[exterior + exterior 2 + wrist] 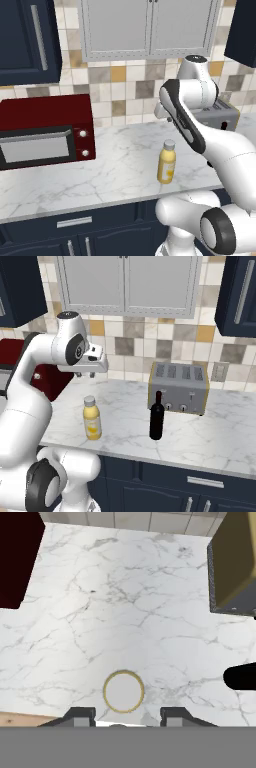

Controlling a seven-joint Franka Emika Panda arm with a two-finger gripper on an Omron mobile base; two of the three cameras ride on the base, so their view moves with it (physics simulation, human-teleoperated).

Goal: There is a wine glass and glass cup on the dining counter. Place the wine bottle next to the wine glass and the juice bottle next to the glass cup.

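The gripper (86, 374) hangs high above the wall counter (210, 436), left of centre in the right base view, pointing straight down. In the hand view its two fingertips (80, 716) stand apart at the bottom edge with nothing between them; the jaws are partly spread and empty.

The juice bottle (92, 417) stands upright near the counter's front edge, below the gripper and slightly to its right in that view. In the hand view its cap (123, 691) sits low in the frame, just above the gap between the fingertips, so the hand is nearly lined up over it. The wine bottle (157, 416) stands upright to the right, in front of the toaster (179, 386) and well apart from the juice bottle. A red microwave (46, 131) sits at the left of the left base view.

The step in hand looks like a descent onto the juice bottle. To do it well, shift the hand slightly so the cap falls squarely between the fingertips, then come straight down. Judging by the hand view, the jaws may need to spread more to clear the stout body; closing on the cap or neck risks a tippy hold.
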